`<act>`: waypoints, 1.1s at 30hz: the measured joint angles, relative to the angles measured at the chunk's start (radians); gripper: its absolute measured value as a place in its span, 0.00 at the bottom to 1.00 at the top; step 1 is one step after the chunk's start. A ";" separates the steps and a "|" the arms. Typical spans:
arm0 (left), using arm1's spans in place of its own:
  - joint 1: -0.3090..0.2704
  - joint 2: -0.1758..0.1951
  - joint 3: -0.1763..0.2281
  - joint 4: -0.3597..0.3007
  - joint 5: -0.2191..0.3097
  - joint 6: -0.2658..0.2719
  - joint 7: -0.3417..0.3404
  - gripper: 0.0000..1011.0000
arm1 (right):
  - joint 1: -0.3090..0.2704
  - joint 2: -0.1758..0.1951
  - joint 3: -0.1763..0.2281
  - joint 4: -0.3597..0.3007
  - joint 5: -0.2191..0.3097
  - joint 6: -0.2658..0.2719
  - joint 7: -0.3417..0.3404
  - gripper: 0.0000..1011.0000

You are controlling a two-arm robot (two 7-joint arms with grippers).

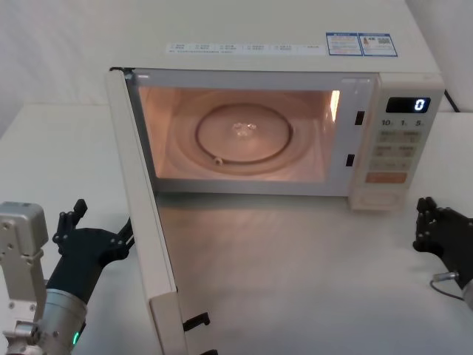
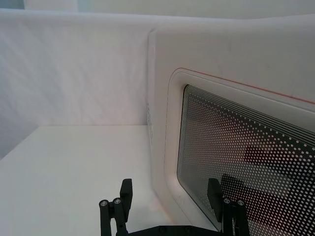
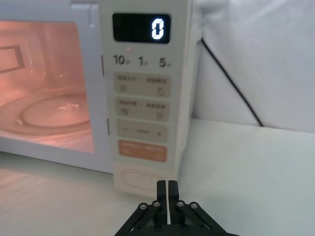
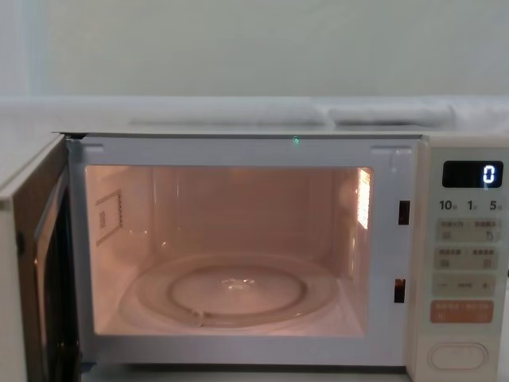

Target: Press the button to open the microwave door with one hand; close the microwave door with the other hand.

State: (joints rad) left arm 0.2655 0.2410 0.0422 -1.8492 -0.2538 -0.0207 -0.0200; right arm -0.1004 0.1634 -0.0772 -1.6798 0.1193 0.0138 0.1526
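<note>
The microwave door (image 1: 145, 207) stands swung wide open toward my left, its edge facing me; the chest view has it at the left (image 4: 32, 270). In the left wrist view its cream outer face (image 2: 236, 59) with the dotted dark window is close ahead. My left gripper (image 1: 103, 223) (image 2: 170, 192) is open just outside that outer face, low near the table. The cream pill-shaped button (image 3: 142, 178) (image 1: 380, 197) (image 4: 457, 356) sits at the bottom of the control panel, under the orange key. My right gripper (image 3: 167, 189) (image 1: 425, 220) is shut, a short way in front of the button and apart from it.
The microwave's cavity (image 1: 236, 133) is lit, with a glass turntable (image 4: 235, 288) inside. Its display (image 3: 156, 28) reads 0. A black cable (image 3: 231, 86) runs down behind the microwave's right side. White tabletop (image 1: 295, 274) spreads in front, a white wall behind.
</note>
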 joint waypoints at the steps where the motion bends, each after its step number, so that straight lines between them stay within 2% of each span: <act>1: 0.000 0.000 0.000 0.000 0.000 0.000 0.000 0.99 | -0.005 0.003 0.006 -0.002 0.003 -0.012 0.001 0.06; 3: 0.000 0.000 0.000 0.000 0.000 0.000 0.000 0.99 | -0.009 0.006 0.013 -0.003 0.009 -0.024 0.002 0.08; 7: 0.000 0.000 0.000 0.000 0.000 0.000 0.000 0.99 | -0.019 0.016 0.032 -0.002 0.026 -0.055 0.015 0.22; 10: 0.000 0.000 0.000 0.000 0.000 0.000 0.000 0.99 | -0.021 0.024 0.037 0.002 0.036 -0.069 0.027 0.28; 14: 0.000 0.000 0.000 0.000 0.000 0.000 0.000 0.99 | -0.027 0.046 0.041 0.010 0.048 -0.091 0.053 0.43; 18: 0.000 0.000 0.000 0.000 0.000 0.000 0.000 0.99 | -0.032 0.064 0.038 0.015 0.055 -0.109 0.076 0.53; 19: 0.000 0.000 0.000 0.000 0.000 0.000 0.000 0.99 | -0.034 0.072 0.037 0.016 0.061 -0.117 0.087 0.59; 24: 0.000 0.000 0.000 0.000 0.000 0.000 0.000 0.99 | -0.039 0.100 0.025 0.024 0.075 -0.146 0.128 0.73; 25: 0.000 0.000 0.000 0.000 0.000 0.000 0.000 0.99 | -0.039 0.105 0.023 0.025 0.076 -0.150 0.133 0.78; 26: 0.000 0.000 0.000 0.000 0.000 0.000 0.000 0.99 | -0.040 0.115 0.018 0.028 0.076 -0.157 0.141 0.78; 28: 0.000 0.000 0.000 0.000 0.000 0.000 0.000 0.99 | -0.040 0.123 0.014 0.030 0.077 -0.161 0.148 0.87; 32: 0.000 0.000 0.000 0.000 0.000 0.000 0.000 0.99 | -0.040 0.140 0.005 0.035 0.080 -0.169 0.160 0.94; 33: 0.000 0.000 0.000 0.000 0.000 0.000 0.000 0.99 | -0.039 0.146 0.002 0.037 0.081 -0.170 0.164 0.98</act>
State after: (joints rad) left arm 0.2655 0.2409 0.0421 -1.8492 -0.2538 -0.0207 -0.0199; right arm -0.1391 0.3090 -0.0755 -1.6428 0.2001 -0.1566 0.3168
